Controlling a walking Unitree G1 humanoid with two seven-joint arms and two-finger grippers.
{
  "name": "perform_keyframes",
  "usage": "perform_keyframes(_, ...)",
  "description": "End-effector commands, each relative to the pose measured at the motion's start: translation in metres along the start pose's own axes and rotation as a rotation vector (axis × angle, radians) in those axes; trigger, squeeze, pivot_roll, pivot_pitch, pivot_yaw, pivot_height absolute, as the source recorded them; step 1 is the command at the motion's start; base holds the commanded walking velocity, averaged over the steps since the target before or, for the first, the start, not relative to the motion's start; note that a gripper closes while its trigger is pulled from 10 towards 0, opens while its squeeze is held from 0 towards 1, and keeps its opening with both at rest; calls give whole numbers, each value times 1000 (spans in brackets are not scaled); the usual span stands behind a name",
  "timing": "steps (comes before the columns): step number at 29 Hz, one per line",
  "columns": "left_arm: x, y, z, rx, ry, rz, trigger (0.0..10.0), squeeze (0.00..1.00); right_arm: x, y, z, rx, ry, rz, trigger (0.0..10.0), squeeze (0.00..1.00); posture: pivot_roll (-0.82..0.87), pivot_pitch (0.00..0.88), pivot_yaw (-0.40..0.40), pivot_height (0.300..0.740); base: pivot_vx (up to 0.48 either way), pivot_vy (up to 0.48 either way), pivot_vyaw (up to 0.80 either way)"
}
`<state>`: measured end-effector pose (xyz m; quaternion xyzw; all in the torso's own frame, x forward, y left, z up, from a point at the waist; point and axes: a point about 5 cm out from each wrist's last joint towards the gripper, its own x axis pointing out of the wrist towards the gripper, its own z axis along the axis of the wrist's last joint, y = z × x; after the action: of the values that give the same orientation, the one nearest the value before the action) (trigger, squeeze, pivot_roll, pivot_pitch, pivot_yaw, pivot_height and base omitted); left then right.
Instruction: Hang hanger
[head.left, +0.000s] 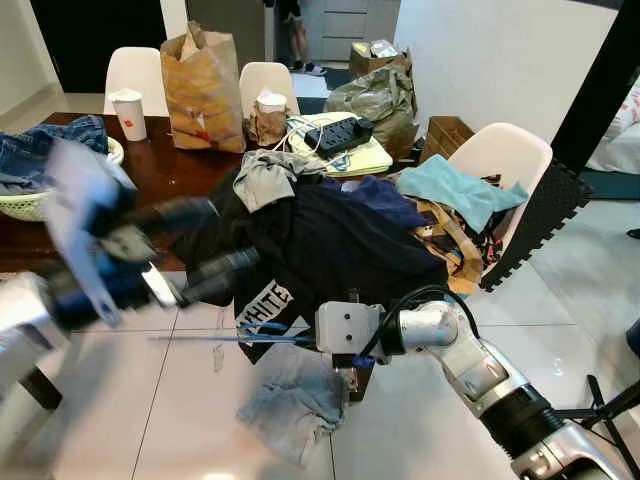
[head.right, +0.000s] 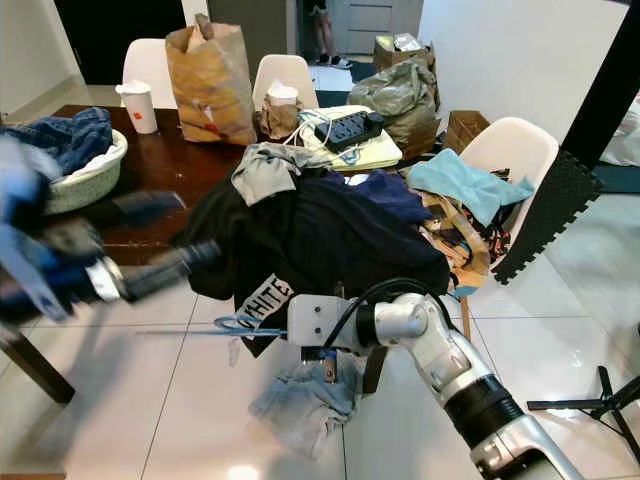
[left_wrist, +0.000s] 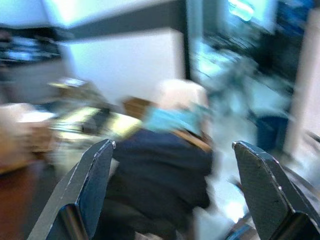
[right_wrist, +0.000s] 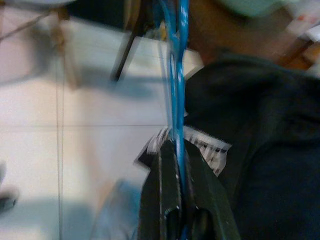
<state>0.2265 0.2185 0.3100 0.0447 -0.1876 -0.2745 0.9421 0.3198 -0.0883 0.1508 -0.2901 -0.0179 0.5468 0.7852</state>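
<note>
Fingers of the right gripper (right_wrist: 182, 200) were clamped on the blue hanger (head.left: 225, 338), held level above the floor beside the clothes pile (head.left: 330, 235). Left gripper (left_wrist: 172, 195) hung spread, blurred. Keeping the hanger level should prevent snagging.

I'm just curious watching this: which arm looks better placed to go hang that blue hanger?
The right. Its right gripper is shut on the blue hanger, while the left gripper is open and holds nothing.
</note>
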Motion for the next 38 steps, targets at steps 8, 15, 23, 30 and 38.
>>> perform_keyframes(8,-20,31,-37,18,73,552,10000,0,6,-33,3,428,-149,-363,9882,0,66,0,-38,740,0,0,0)
perform_keyframes(15,-22,23,-55,52,110,738,10000,0,16,-30,7,640,-235,-373,10000,0,73,0,-40,740,0,0,0)
perform_keyframes(23,-12,14,-63,114,107,794,10000,0,24,-20,36,718,-421,-255,10000,0,74,0,-38,740,0,0,0)
perform_keyframes(30,-18,10,-69,122,109,840,10000,0,22,-24,41,746,-469,-266,10000,0,81,0,-42,740,78,0,223)
perform_keyframes(38,-28,6,-79,153,146,877,10000,0,16,-28,51,757,-541,-262,10000,0,82,0,-44,740,266,30,775)
